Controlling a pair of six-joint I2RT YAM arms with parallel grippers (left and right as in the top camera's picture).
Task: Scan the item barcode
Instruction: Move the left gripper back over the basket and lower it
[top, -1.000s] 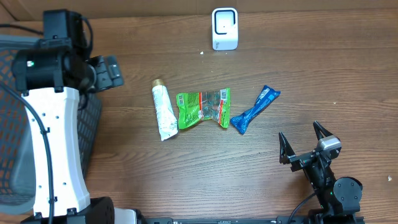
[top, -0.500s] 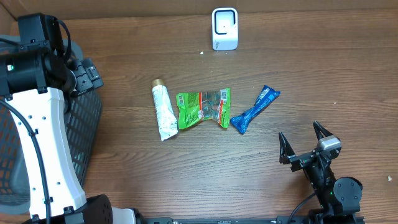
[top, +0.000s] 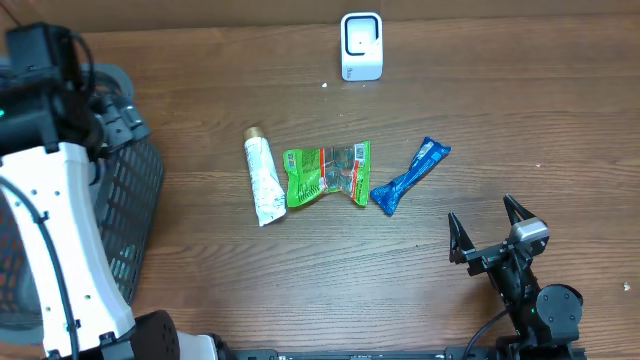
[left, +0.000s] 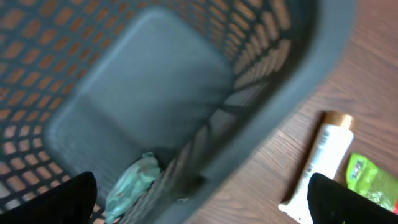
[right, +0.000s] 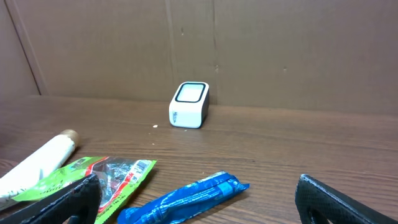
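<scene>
Three items lie mid-table: a white tube (top: 262, 180), a green packet (top: 328, 173) and a blue packet (top: 411, 176). The white barcode scanner (top: 361, 46) stands at the back edge. My left gripper (top: 117, 108) hangs open and empty over the rim of the dark mesh basket (top: 135, 200). Its wrist view looks down past open fingers (left: 74, 199) into the basket (left: 155, 81), with the tube (left: 323, 158) beside it. My right gripper (top: 487, 230) rests open near the front right. It faces the blue packet (right: 186, 196), the green packet (right: 112, 174) and the scanner (right: 188, 104).
A teal crumpled item (left: 134, 183) lies in the basket's bottom. The basket takes up the table's left side under the left arm (top: 60, 220). A cardboard wall (right: 249, 43) stands behind the scanner.
The left arm has swung left, away from the items and out over the basket, its gripper staying open. The right arm and the three items have not moved.
</scene>
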